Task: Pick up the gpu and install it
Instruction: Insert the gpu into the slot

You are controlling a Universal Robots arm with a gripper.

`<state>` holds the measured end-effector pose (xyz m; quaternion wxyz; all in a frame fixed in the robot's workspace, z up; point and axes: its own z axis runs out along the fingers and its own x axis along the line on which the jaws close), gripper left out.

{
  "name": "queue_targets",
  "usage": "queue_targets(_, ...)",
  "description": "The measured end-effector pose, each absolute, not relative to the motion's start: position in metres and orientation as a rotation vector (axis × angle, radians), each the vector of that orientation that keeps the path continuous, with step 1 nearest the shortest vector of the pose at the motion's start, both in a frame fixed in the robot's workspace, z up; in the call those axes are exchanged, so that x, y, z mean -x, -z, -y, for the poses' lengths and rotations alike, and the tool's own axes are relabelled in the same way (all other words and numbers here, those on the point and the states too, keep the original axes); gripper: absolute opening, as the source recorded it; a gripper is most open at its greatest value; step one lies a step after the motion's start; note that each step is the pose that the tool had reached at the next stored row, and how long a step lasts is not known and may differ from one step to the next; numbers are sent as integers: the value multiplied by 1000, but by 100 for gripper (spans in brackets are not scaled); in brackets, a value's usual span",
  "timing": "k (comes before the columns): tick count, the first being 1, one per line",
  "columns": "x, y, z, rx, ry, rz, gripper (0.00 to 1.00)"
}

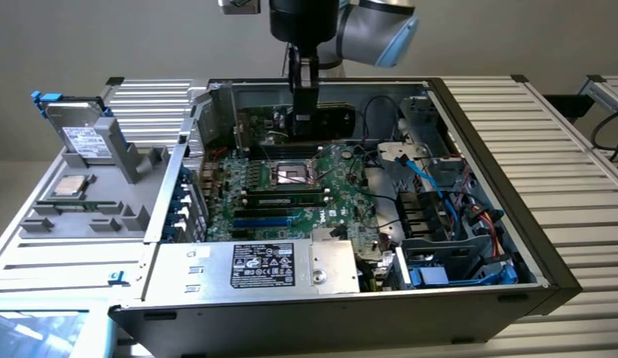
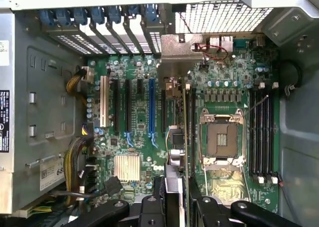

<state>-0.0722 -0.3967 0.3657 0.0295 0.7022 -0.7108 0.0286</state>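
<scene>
The gpu (image 1: pixel 324 123) hangs on edge inside the open computer case (image 1: pixel 488 186), above the far end of the green motherboard (image 1: pixel 289 186), with its black cover showing. My gripper (image 1: pixel 304 112) comes straight down from above and is shut on the card's upper edge. In the wrist view the gpu (image 2: pixel 186 132) appears edge-on as a thin strip between the black fingers (image 2: pixel 199 207), and its silver end bracket (image 2: pixel 180 50) sits by the case's rear slot openings. It lines up between the black expansion slots (image 2: pixel 163 110) and the CPU socket (image 2: pixel 222 140).
A blue slot (image 2: pixel 151 107) and a white slot (image 2: pixel 103 101) lie beside the card. A memory stick (image 1: pixel 281 200) sits in its slot. The power supply (image 1: pixel 264 265) fills the near side, and blue cables (image 1: pixel 428 179) run along the exterior view's right. A white-labelled drive (image 1: pixel 85 138) stands on the grey tray.
</scene>
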Motion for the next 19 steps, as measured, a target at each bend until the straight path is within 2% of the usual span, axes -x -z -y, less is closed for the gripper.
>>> queue_targets(6,89,-364,400,-2167,-92,2194,29)
queue_targets(19,92,-341,421,-2144,-91,2216,29)
